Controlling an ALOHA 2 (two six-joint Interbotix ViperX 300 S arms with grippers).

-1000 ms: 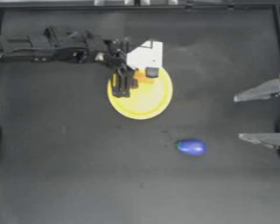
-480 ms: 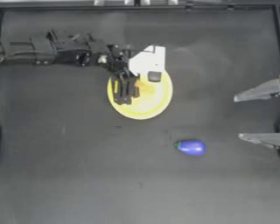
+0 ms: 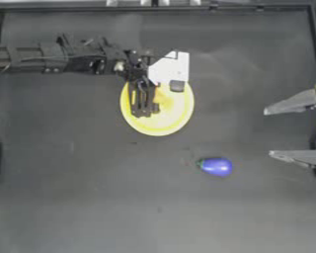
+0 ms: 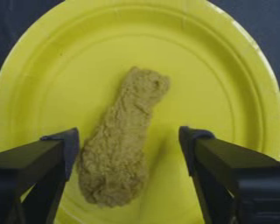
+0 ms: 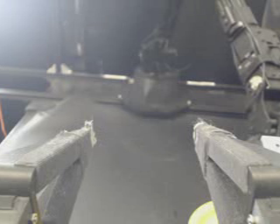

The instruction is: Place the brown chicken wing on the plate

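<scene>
- The left gripper is hanging over the plate, its jaws spread wide and gripping nothing.
- The brown chicken wing is lying flat on the plate between those jaws, touching neither.
- The right gripper is waiting apart at the table's edge, jaws spread too.
- Rising crookedly, a jaw could be clipping the wing and nudging it toward the rim.

The left tool hangs over the plate, its jaws spread to either side of the wing, so the plate's left half is blocked from above. An eggplant toy lies on the table right of centre, well apart from the plate. The right tool sits gaping at the right edge.
</scene>
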